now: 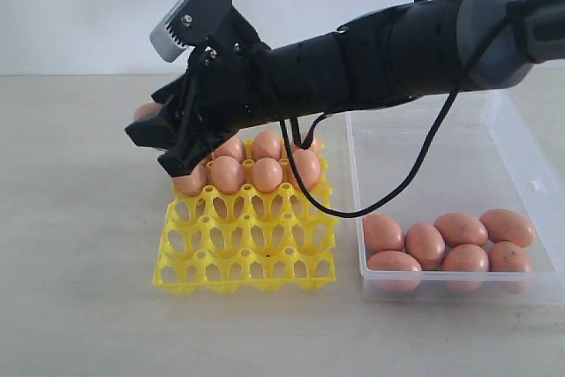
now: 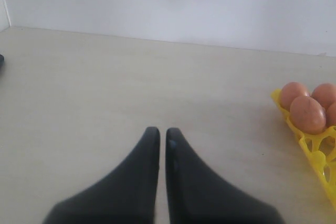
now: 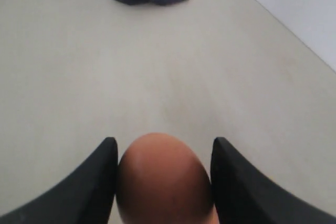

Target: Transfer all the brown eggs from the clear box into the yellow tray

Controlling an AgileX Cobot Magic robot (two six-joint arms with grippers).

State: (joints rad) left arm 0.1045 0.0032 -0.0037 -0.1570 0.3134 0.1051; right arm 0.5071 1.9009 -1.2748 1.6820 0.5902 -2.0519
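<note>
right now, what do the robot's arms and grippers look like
The right arm is matte black and tubular, with a loose black cable looping beneath and a silver camera on a black bracket. The right gripper and left gripper have smooth black tapered fingers.

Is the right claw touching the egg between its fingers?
Touching. In the right wrist view, the right gripper has both fingers pressed against the brown egg, no gap.
</note>
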